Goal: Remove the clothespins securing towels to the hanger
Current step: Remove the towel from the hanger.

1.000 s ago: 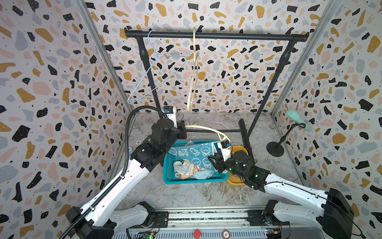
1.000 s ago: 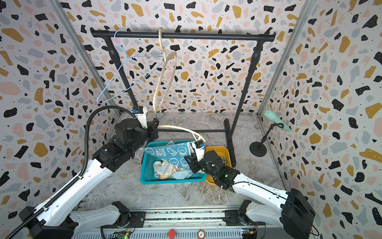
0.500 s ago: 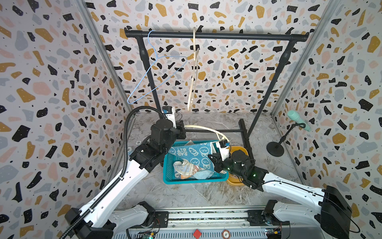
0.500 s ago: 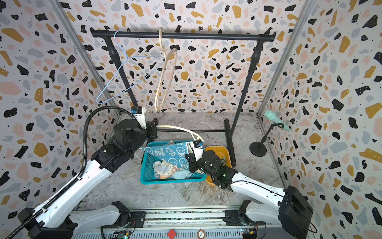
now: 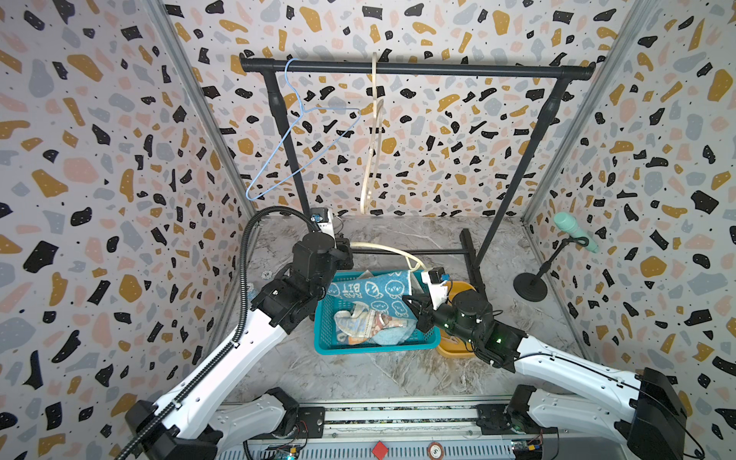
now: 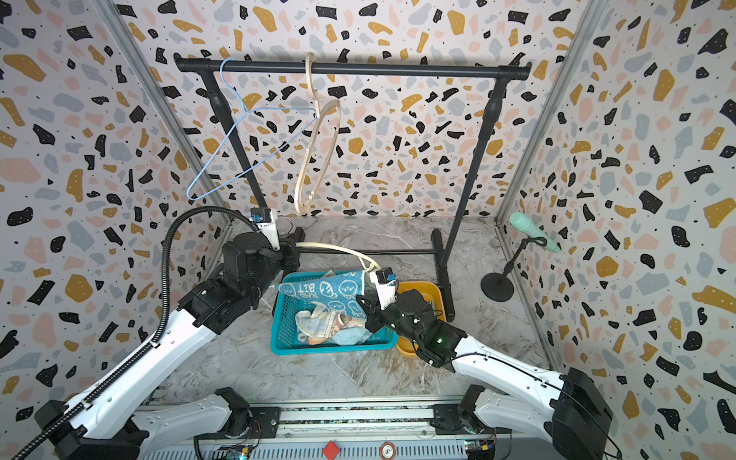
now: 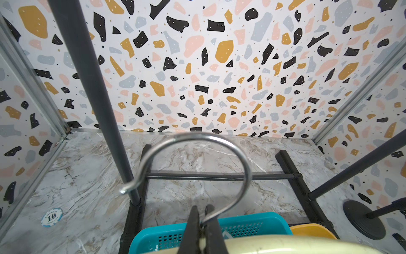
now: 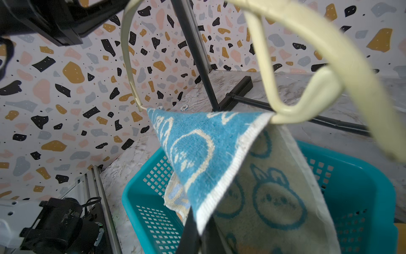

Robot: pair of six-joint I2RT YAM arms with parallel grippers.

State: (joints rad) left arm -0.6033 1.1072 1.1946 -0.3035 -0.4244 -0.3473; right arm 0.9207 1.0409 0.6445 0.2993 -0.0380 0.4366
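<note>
Teal rabbit towel point(image 8: 197, 154) is draped over the cream hanger point(image 5: 382, 249) directly above the teal basket point(image 5: 370, 347), w/ its lower end drooping into the basket. In the right wrist view the towel's white-hemmed corner sits betw. the R gripper's point(image 8: 200, 220) black fingers, which are pinched tight on the cloth. L gripper point(image 7: 201, 211) is just behind the basket's far rim on the L arm's side, jaws clamped on the hanger's metal hook point(image 7: 241, 158). Striped towel point(image 5: 358, 322) & pale blue towel point(image 5: 388, 336) lie crumpled inside the basket. Yellow bin point(image 5: 458, 346) sits just beside the basket, R arm's side.
</note>
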